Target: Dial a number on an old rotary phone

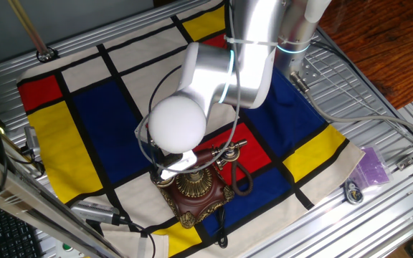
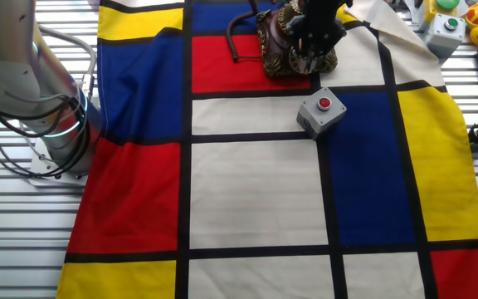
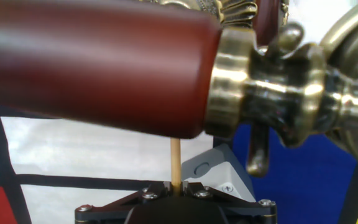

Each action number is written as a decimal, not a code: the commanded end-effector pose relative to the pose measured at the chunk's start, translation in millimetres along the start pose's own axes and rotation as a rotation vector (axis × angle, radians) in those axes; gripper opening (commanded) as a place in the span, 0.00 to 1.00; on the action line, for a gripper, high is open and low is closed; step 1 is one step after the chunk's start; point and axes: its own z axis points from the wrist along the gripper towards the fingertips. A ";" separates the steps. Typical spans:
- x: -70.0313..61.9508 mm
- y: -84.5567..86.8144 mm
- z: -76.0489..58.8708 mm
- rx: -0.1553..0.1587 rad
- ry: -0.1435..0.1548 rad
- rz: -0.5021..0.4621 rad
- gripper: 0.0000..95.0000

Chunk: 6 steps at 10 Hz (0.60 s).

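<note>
One thin wooden stick [image 3: 175, 163] sits pinched in the closed gripper [image 3: 175, 188], close under the handset [image 3: 98, 68] of the old rotary phone [image 2: 293, 46] at the cloth's far edge — a slight misjudgement would likely snag the handset, not the dial.

One old rotary phone [image 1: 196, 188], two grey button boxes [image 2: 320, 111], one colour-block cloth [image 2: 256, 191], one robot arm [image 1: 221, 72], one purple bag [image 1: 373, 169]

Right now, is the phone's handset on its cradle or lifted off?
On the cradle: the handset lies across the rotary phone, level, just ahead of the gripper holding a thin stick.
</note>
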 end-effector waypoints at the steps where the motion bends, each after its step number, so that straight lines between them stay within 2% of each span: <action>1: 0.1 -1.6 -1.0 -0.001 0.000 0.008 0.00; 6: 0.0 -8.2 -1.8 -0.001 0.001 0.009 0.00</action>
